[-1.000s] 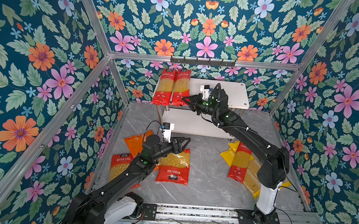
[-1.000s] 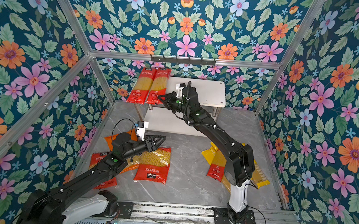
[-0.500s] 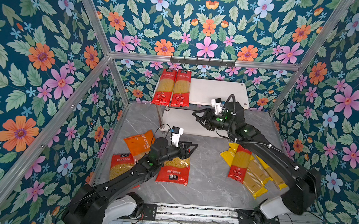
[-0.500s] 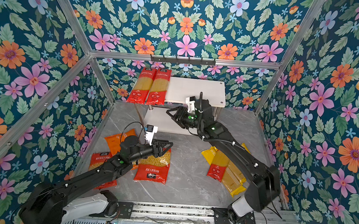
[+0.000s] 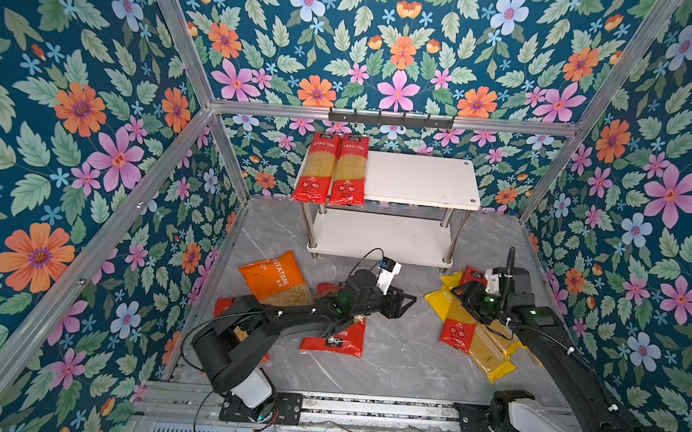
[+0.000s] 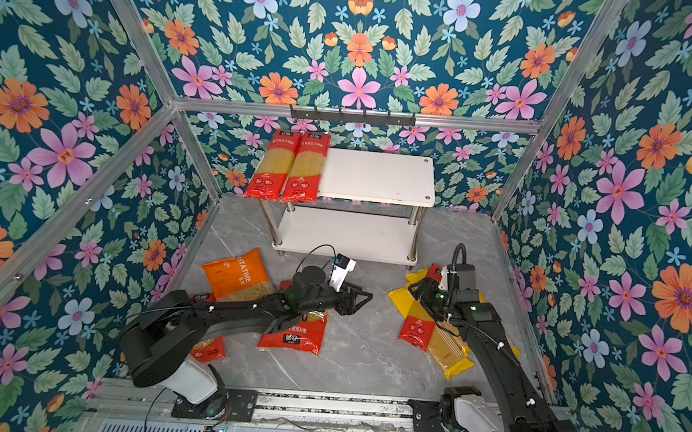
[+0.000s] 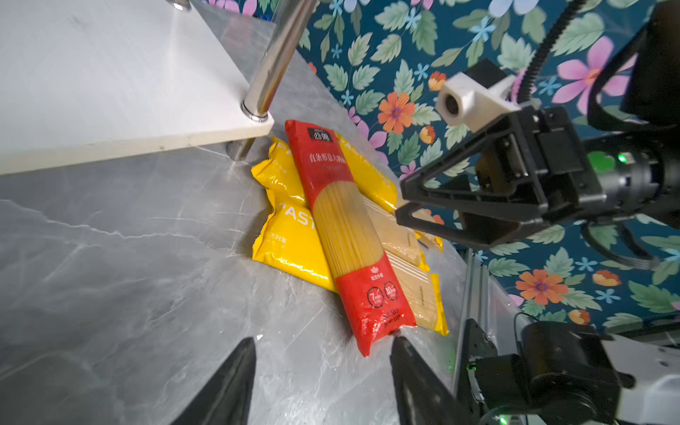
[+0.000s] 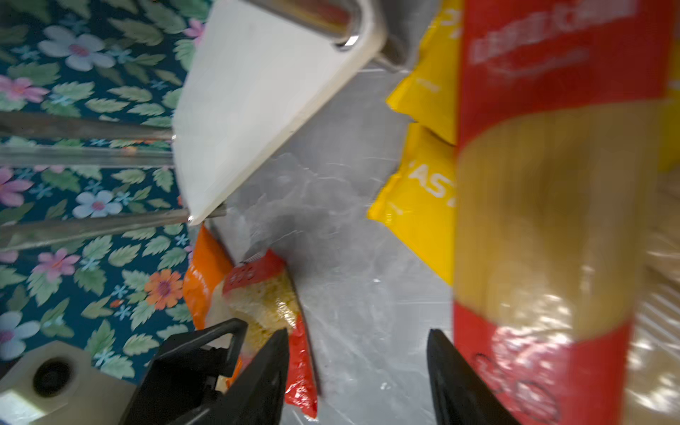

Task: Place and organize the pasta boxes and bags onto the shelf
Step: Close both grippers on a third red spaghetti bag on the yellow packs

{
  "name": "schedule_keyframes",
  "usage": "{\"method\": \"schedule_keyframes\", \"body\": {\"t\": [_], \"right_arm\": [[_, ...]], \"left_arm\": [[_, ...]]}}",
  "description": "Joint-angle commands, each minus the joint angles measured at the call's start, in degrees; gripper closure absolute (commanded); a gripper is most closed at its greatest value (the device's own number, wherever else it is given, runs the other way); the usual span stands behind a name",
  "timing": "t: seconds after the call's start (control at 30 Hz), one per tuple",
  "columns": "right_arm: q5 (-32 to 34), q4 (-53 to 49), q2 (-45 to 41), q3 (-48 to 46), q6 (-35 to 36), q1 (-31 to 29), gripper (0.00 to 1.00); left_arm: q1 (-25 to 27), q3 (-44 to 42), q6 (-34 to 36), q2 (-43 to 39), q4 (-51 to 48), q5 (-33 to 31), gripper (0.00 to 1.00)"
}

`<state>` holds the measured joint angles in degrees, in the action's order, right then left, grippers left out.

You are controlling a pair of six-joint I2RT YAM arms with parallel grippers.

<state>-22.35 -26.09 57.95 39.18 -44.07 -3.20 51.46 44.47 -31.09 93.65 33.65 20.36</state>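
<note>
The shelf (image 5: pixel 422 180) stands at the back with two red spaghetti packs (image 5: pixel 331 170) side by side on the left end of its top board. My left gripper (image 5: pixel 410 305) hangs open and empty over the bare floor mid-table, and its wrist view looks at a red spaghetti pack (image 7: pixel 349 235) lying across yellow packs (image 7: pixel 290 239). My right gripper (image 5: pixel 457 293) is open just above that pile, beside the red pack (image 8: pixel 552 206), holding nothing. An orange bag (image 5: pixel 273 276) and a red short-pasta bag (image 5: pixel 333 339) lie under the left arm.
Another red bag (image 6: pixel 208 349) shows under the left arm's elbow. The shelf's lower board (image 5: pixel 380 238) is bare, and its chrome leg (image 7: pixel 276 62) stands close to the pile. Floral walls and aluminium frame posts (image 5: pixel 546 185) enclose the marble floor.
The right arm pulled back from the shelf's front and dropped to the pile at right, with its jaws open. The left gripper swung to the right, past the red bag.
</note>
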Motion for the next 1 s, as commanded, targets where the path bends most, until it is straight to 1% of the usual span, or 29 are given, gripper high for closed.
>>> {"method": "schedule_keyframes", "body": {"t": [0.0, 0.07, 0.13, 0.23, 0.3, 0.43, 0.53, 0.63, 0.73, 0.8, 0.87, 0.97], "right_arm": [[1.45, -3.35, -0.48, -2.32, 4.93, 4.94, 0.34], [3.82, -2.68, -0.06, -3.85, 5.31, 7.01, 0.28], [6.32, -2.58, 0.96, -4.33, 5.49, 8.39, 0.26], [8.25, 0.65, 2.65, -5.22, 5.8, 8.61, 0.24], [6.07, 4.25, 5.3, -5.46, 5.8, 9.05, 0.24], [2.05, 12.64, 10.93, -6.06, 5.45, 9.33, 0.26], [-1.57, 15.86, 14.2, -5.93, 5.7, 9.35, 0.29], [-5.27, 19.89, 14.88, -7.23, 5.52, 9.32, 0.31], [-7.35, 20.11, 14.94, -7.85, 5.84, 9.35, 0.34], [-7.22, 19.93, 13.78, -8.44, 5.97, 9.35, 0.34], [-4.92, 18.02, 13.29, -8.49, 6.44, 9.33, 0.33], [-2.1, 15.14, 15.55, -7.71, 7.86, 9.81, 0.31]], "left_arm": [[1.65, 4.49, -1.54, 5.11, -1.0, -1.02, 0.39], [3.01, 7.99, -2.17, 9.11, -1.67, -1.28, 0.39], [3.89, 12.55, -3.24, 13.68, -3.28, -1.33, 0.39], [4.46, 18.17, -5.47, 19.4, -3.94, -0.32, 0.4], [5.02, 20.66, -6.36, 22.13, -3.42, -0.36, 0.4], [6.18, 26.79, -7.22, 27.59, -3.93, 2.02, 0.41], [6.87, 30.81, -7.31, 31.31, -4.67, 3.21, 0.43], [7.15, 32.84, -7.81, 34.4, -4.75, 3.97, 0.46], [7.1, 33.78, -8.85, 36.57, -4.2, 4.97, 0.48], [7.15, 34.02, -8.98, 37.18, -4.21, 5.38, 0.5], [7.14, 34.02, -8.91, 37.25, -4.12, 5.46, 0.51], [7.12, 34.06, -8.72, 37.38, -4.12, 5.65, 0.54]]}}
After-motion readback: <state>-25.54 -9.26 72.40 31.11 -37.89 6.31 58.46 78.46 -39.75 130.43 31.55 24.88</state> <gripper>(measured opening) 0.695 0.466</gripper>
